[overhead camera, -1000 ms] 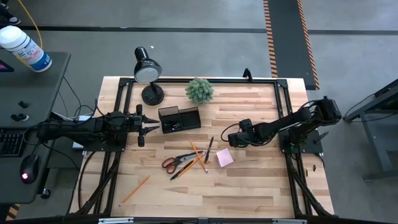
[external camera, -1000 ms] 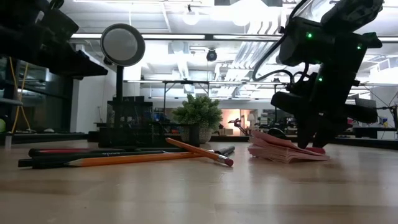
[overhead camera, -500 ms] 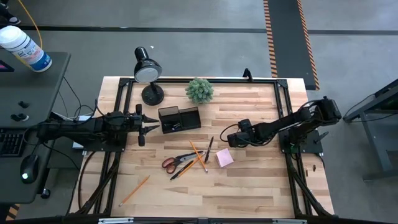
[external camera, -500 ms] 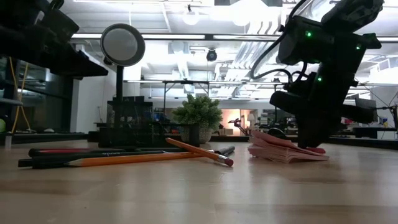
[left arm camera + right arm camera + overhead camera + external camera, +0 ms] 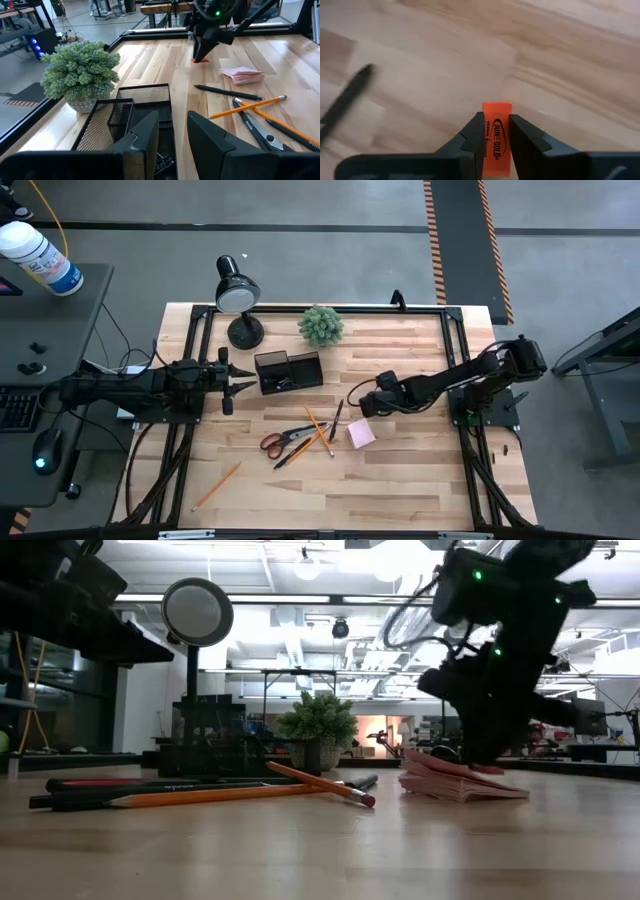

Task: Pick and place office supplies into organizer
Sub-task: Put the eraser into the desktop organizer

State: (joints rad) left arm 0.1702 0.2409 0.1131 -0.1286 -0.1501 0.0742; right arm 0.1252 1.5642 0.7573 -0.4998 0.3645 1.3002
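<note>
1. Although most supplies lie loose on the surface, one small piece is already gripped: an orange eraser printed with black lettering is clamped between the two fingers of the right claw, its long axis running along the fingers and its end projecting past the tips.
2. The right claw is seen just beside the pink notepad, on the side toward the organizer, and low over the wood; whether the eraser touches the wood cannot be told.
3. The coming move is judged to turn on one relation: the organizer lies beyond the black pen from the eraser, toward the lamp, with its long side running across the surface.
4. The left claw is held with a narrow gap between its fingers and nothing in it, short of the organizer and higher than it; it is the nearer arm to the organizer, while the right arm is the one holding the piece.
5. The organizer is seen as a black mesh tray with divided compartments, small dark items lying in one; the plant stands just beside it.
6. The scissors and crossed pencils lie near the notepad, away from the organizer; a lone pencil lies well apart.
</note>
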